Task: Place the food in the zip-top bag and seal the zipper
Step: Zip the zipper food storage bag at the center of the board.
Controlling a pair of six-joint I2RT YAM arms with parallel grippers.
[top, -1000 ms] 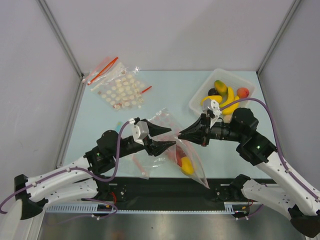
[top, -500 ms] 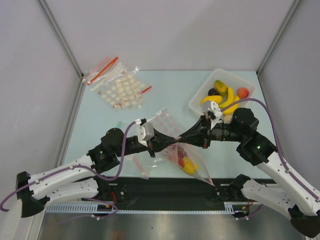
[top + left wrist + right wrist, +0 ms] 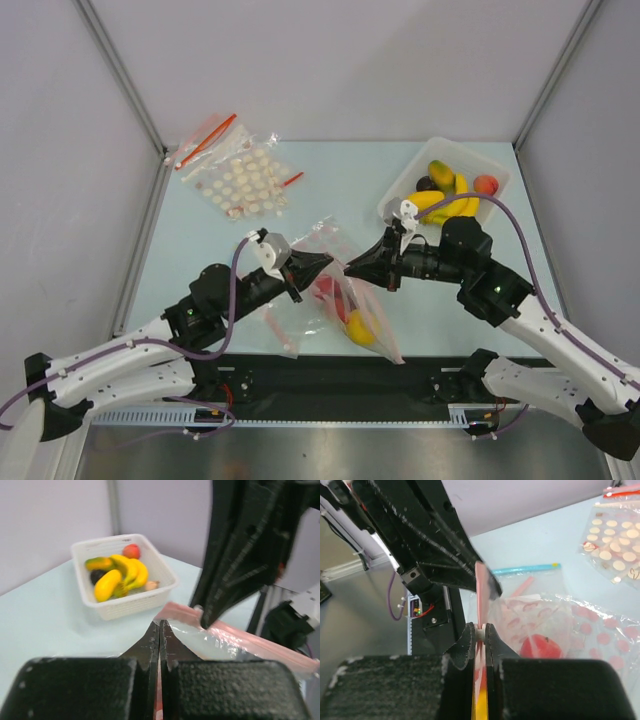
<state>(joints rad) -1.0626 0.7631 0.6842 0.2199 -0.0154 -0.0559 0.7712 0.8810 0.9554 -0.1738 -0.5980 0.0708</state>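
Zipper (image 3: 481,595) pinched by left gripper (image 3: 159,628) and right gripper (image 3: 480,628)

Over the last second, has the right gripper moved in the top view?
Yes. The right gripper, shut on the zipper of the zip-top bag, has shifted left, away from the white basket, carrying the bag with it.

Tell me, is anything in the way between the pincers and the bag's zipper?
Nothing visible is in the way. The left pincer and the right pincer are both shut right on the zipper, their tips close together on the pink strip. The bag hangs below them.
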